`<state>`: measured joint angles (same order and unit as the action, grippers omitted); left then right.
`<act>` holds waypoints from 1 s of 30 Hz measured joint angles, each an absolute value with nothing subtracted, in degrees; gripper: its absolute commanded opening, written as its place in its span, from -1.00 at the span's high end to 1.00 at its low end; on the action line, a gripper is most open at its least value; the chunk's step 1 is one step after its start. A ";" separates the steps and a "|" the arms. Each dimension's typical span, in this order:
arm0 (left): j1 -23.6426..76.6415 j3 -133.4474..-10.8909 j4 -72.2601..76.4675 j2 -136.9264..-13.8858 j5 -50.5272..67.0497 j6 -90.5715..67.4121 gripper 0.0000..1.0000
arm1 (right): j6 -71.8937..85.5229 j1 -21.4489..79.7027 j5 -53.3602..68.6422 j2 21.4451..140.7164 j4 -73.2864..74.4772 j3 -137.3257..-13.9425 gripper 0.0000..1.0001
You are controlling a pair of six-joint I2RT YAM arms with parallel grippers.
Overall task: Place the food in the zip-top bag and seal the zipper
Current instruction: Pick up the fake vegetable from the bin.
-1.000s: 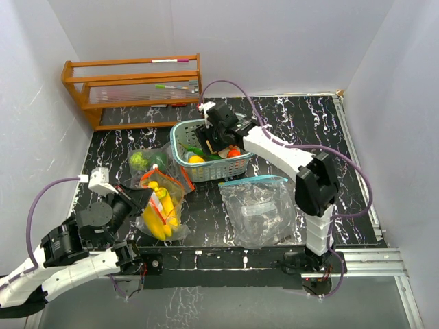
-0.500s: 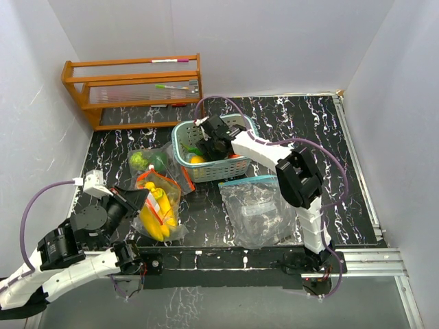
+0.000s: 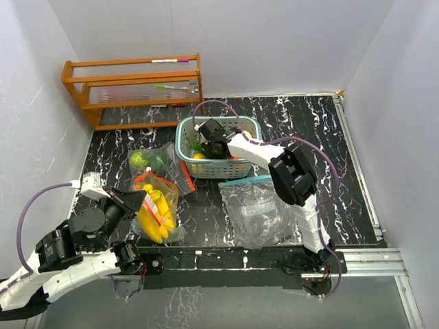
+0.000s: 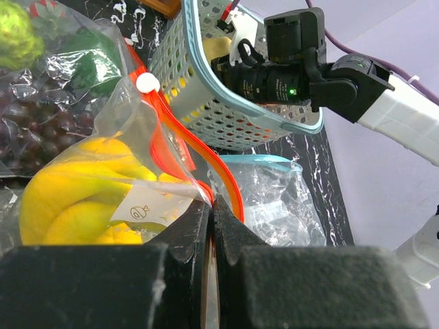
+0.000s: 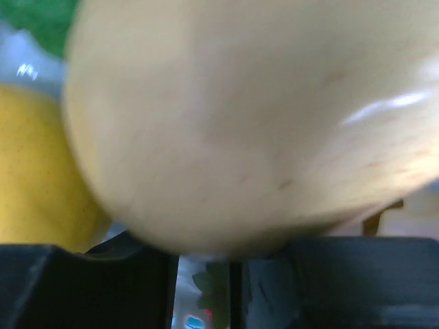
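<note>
Top external view gives you the progress: a clear zip-top bag with a red zipper lies at the front left of the table with the yellow bananas already inside. The left gripper is clamped flat on this bag's rim, jaws pressed together on the film. From the left wrist view its mouth looks unsealed, the red tracks apart below the white slider.

Just behind it lies a second clear bag holding purple grapes and a bumpy lime-green fruit; you cannot tell whether that one is zipped. A third clear bag with a blue zipper lies flat and looks empty at the front centre.

More food waits in the teal perforated plastic basket, where the right gripper is reaching. Its wrist view is filled by a pale peach-coloured round fruit beside a yellow fruit; whether the jaws have closed on the pale one you cannot tell.

So judge it partway: fruit left to move, zippers left to close.

Everything sits on a black white-veined marble tabletop, with a wooden rack at the back left and plain white walls around
</note>
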<state>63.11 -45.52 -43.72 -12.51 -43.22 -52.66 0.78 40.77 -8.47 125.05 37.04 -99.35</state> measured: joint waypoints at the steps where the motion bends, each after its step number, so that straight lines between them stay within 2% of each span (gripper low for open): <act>1: 63.11 -45.50 -43.92 -12.47 -43.31 -52.71 1.00 | 0.75 40.77 -8.45 125.03 37.04 -99.33 0.66; 4: 63.11 -45.39 -44.12 -12.29 -43.55 -52.77 1.00 | 0.75 40.75 -8.43 124.97 37.10 -99.20 0.84; 12: 63.11 -45.30 -44.12 -12.32 -43.75 -52.71 1.00 | 1.74 40.71 -6.28 121.01 38.98 -99.18 0.85; 17: 63.11 -45.30 -43.42 -13.34 -43.68 -52.47 1.00 | 2.20 40.71 -5.13 113.49 38.50 -97.67 0.85; 30: 63.13 -44.84 -39.90 -15.62 -42.41 -51.16 1.00 | 6.83 40.69 -1.93 91.83 22.96 -78.26 0.85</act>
<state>63.13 -44.84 -39.90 -15.62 -42.41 -51.16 6.83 40.69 -1.93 91.83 22.96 -78.26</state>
